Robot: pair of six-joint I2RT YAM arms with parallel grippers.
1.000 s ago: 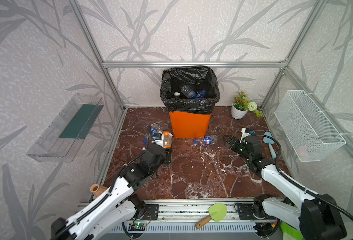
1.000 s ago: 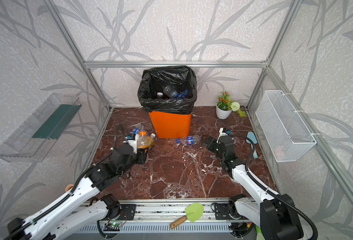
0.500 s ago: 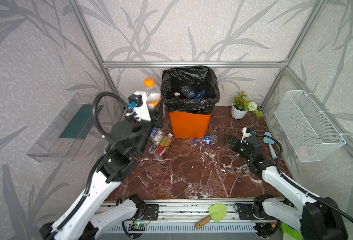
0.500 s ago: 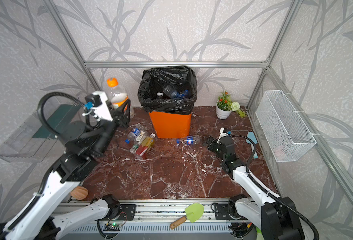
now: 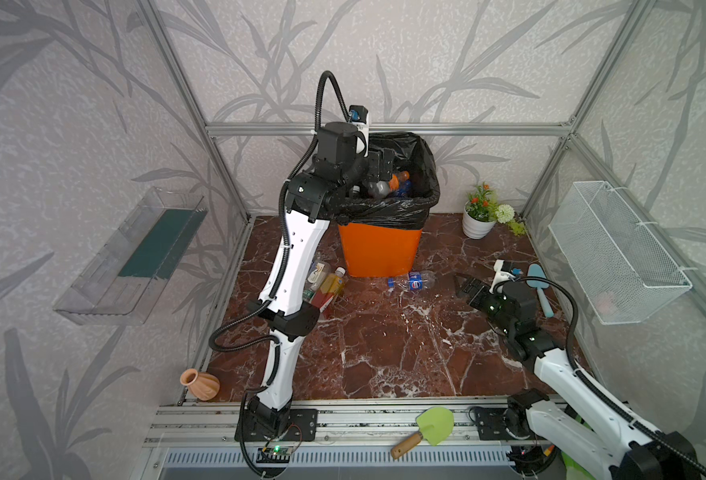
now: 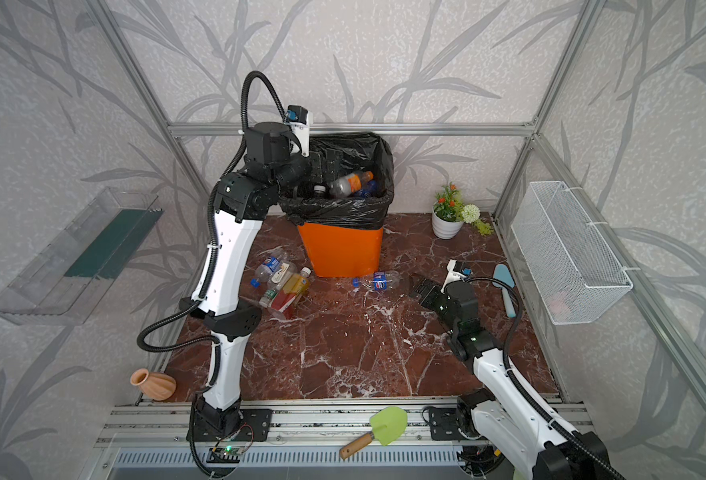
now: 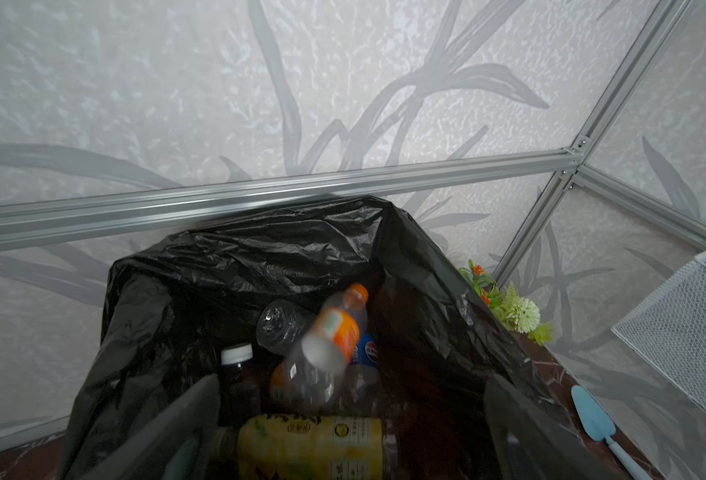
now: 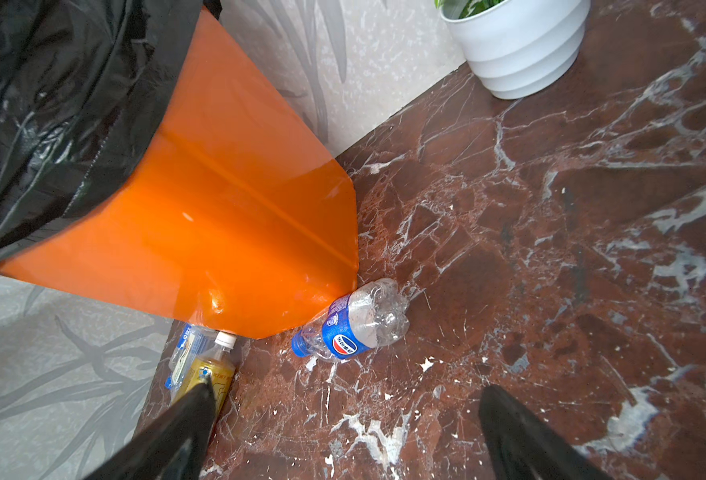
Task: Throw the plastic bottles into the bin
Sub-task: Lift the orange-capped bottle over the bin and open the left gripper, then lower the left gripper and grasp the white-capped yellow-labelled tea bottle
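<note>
The orange bin [image 5: 378,249] [image 6: 341,249] with its black bag [image 7: 260,249] stands at the back wall. My left gripper [image 5: 378,164] [image 6: 328,160] [image 7: 351,386] hangs open over its mouth. Below it an orange-labelled bottle [image 7: 334,332] [image 5: 388,183] [image 6: 349,183] is blurred and free of the fingers, on top of several bottles inside. A blue-labelled bottle [image 5: 413,280] [image 6: 378,280] [image 8: 355,328] lies on the floor at the bin's foot. My right gripper [image 5: 465,284] [image 6: 420,286] [image 8: 347,388] sits low and open, a short way from it. A small heap of bottles [image 5: 324,284] [image 6: 283,282] [image 8: 206,361] lies left of the bin.
A white flower pot [image 5: 478,220] stands right of the bin and a blue scoop [image 5: 540,286] lies by the right arm. A wire basket [image 5: 617,257] hangs on the right wall, a clear tray [image 5: 131,257] on the left. A terracotta vase [image 5: 199,384] and a green trowel [image 5: 430,426] lie near the front rail.
My left arm rose from the floor heap with the orange-labelled bottle, swung over the bin and opened; the bottle has dropped out of it. The right arm has stayed put.
</note>
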